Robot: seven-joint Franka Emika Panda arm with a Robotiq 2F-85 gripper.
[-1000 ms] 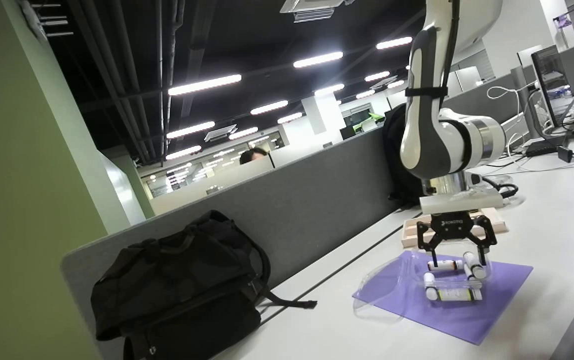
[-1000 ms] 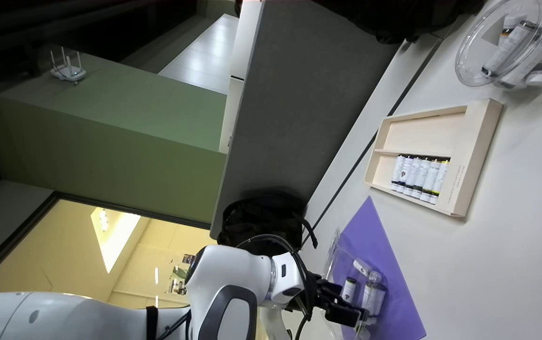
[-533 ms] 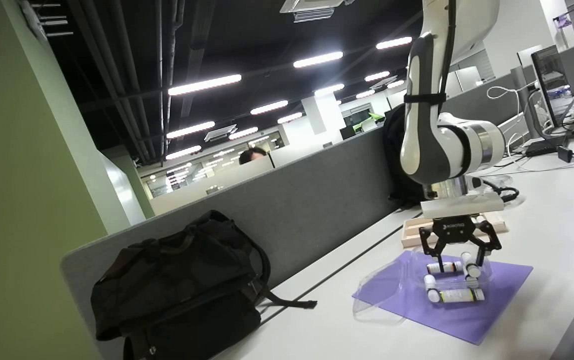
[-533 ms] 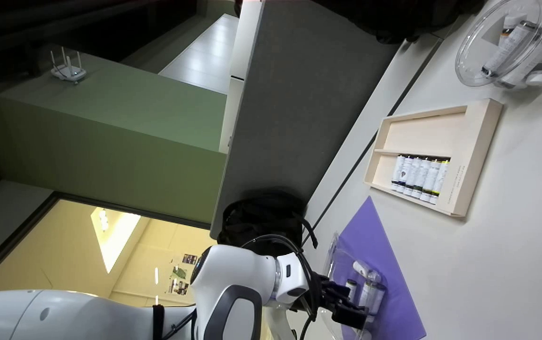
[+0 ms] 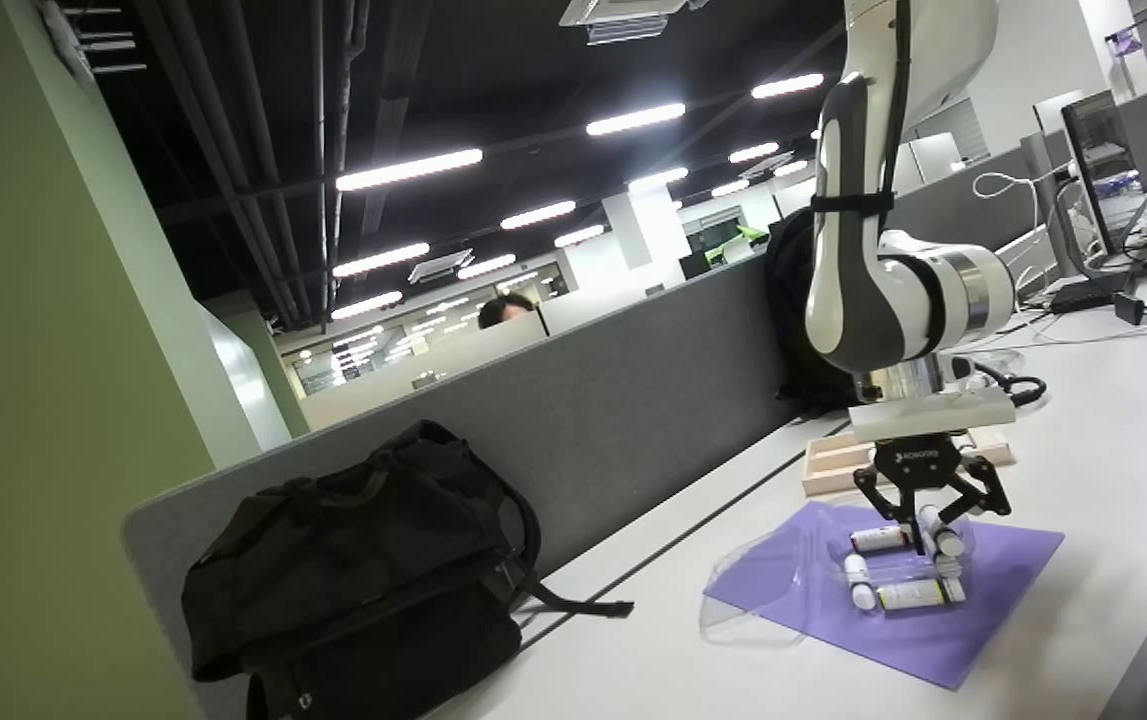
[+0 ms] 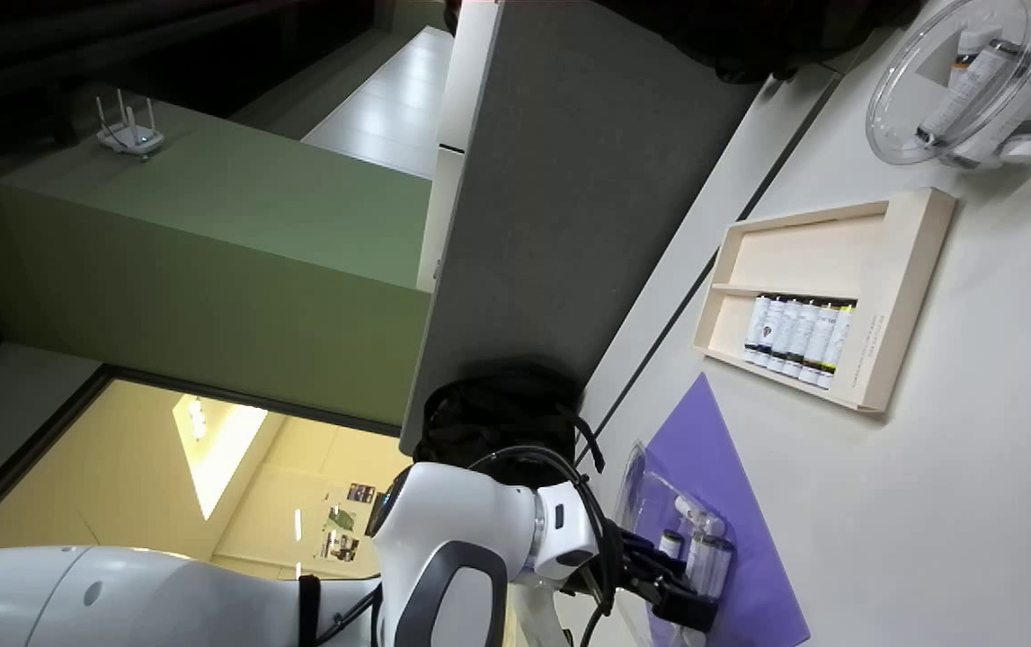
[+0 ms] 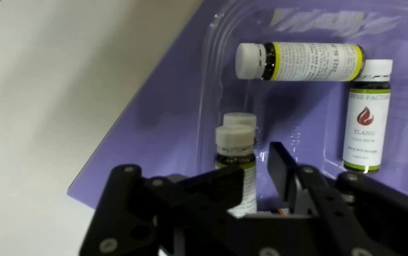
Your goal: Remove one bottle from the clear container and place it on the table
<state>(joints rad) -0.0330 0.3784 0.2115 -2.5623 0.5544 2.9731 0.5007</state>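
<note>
The clear container (image 7: 209, 89) is a transparent plastic box on a purple mat, its lid (image 5: 755, 600) folded out to one side. Several white-capped bottles lie inside: a yellow-banded bottle (image 7: 314, 62), a green-banded bottle (image 7: 365, 129), and a bottle (image 7: 236, 138) lying over another cap (image 7: 239, 119). My gripper (image 7: 258, 170) reaches down over that upper bottle, jaws partly drawn together. The left finger covers part of it; whether they touch I cannot tell. Purple shows between the bottle and the right finger. The white table (image 5: 1113, 420) extends around the mat.
A shallow wooden tray (image 6: 902, 305) holding paint tubes stands beyond the purple mat (image 6: 744, 490). Another clear tub (image 6: 875, 108) with bottles sits farther along. A black backpack (image 5: 363, 580) leans on the grey partition (image 5: 653, 390) bordering the table.
My gripper has sunk lower and moved slightly sideways. Its fingers have come much closer together. The container and its bottles appear to have shifted a little.
</note>
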